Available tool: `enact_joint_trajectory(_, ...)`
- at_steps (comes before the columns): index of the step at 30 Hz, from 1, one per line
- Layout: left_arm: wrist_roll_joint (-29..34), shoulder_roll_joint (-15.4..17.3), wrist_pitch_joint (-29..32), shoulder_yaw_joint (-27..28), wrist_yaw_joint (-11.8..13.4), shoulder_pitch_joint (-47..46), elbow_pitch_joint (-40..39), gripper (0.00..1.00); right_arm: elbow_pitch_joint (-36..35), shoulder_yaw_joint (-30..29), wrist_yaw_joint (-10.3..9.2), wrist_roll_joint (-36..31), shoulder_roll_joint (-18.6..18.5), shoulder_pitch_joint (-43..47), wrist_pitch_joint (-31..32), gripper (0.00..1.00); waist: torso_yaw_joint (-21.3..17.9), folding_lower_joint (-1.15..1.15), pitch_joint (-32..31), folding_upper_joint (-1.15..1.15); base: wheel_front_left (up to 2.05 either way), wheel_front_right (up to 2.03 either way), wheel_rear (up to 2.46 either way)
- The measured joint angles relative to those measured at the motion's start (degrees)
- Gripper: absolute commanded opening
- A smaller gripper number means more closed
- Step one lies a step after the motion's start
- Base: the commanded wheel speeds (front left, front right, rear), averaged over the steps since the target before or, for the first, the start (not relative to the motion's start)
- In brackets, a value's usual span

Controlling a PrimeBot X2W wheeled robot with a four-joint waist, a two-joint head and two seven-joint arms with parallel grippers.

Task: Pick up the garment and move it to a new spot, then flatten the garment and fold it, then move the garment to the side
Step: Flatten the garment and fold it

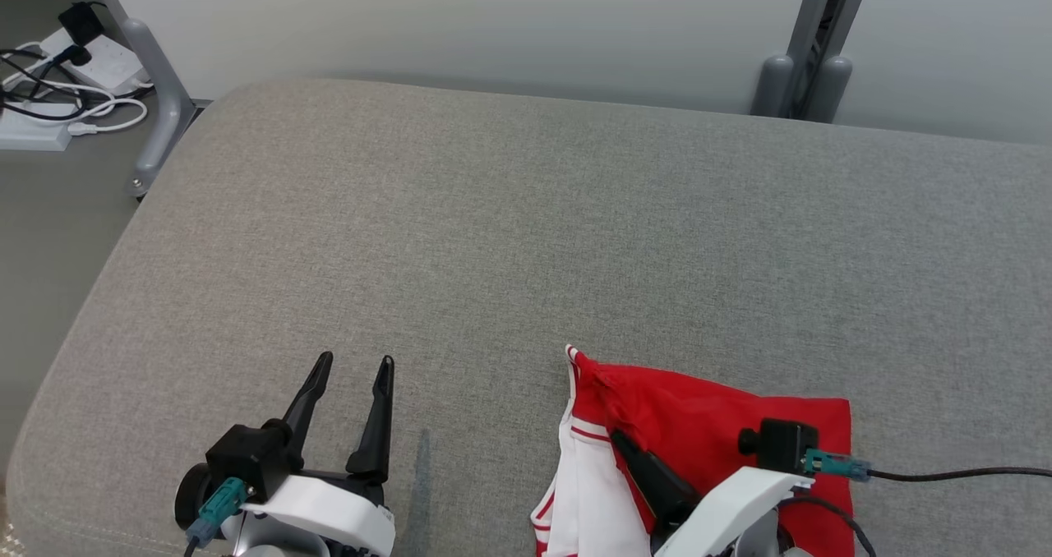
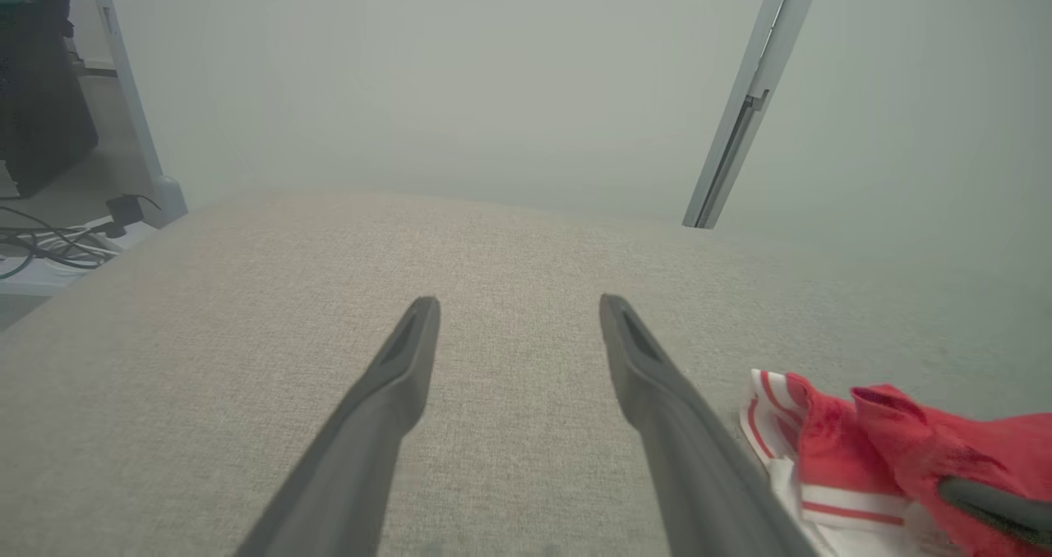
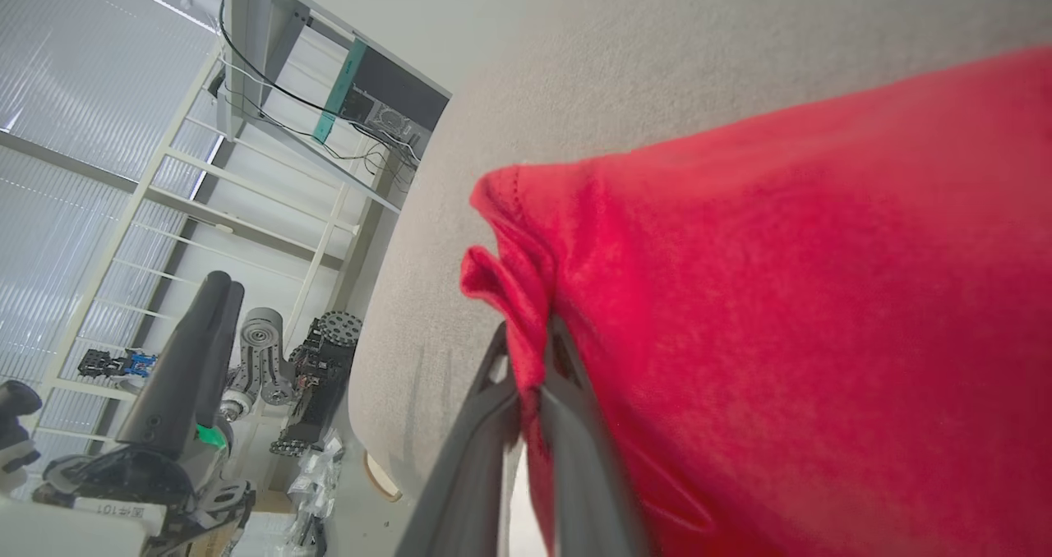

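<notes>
Head view: right hand is clamped on a fold of the garment, left hand apart and empty; folding looks unfinished, and the move aside is left.

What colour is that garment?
Red garment with white panel and striped trim; head view shows it best.

The garment lies on the cushion, right of the left pincer.
</notes>
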Motion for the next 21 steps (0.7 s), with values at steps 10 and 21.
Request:
enact_joint_trajectory(10, 0.1, -0.1, 0.0, 0.6, 0.0, -0.2, 0.8, 1.00, 3.9, 7.4, 0.00, 6.9, 0.0, -3.8, -3.5, 1.00, -0.8, 0.00, -0.2, 0.00, 0.00, 0.00, 0.00)
enact_joint_trajectory(21, 0.5, -0.2, 0.0, 1.0, 0.0, 0.2, 0.9, 1.00, 2.2, 5.9, 0.00, 7.1, -0.1, -6.6, -4.7, 1.00, -4.3, 0.00, -3.2, 0.00, 0.00, 0.00, 0.00)
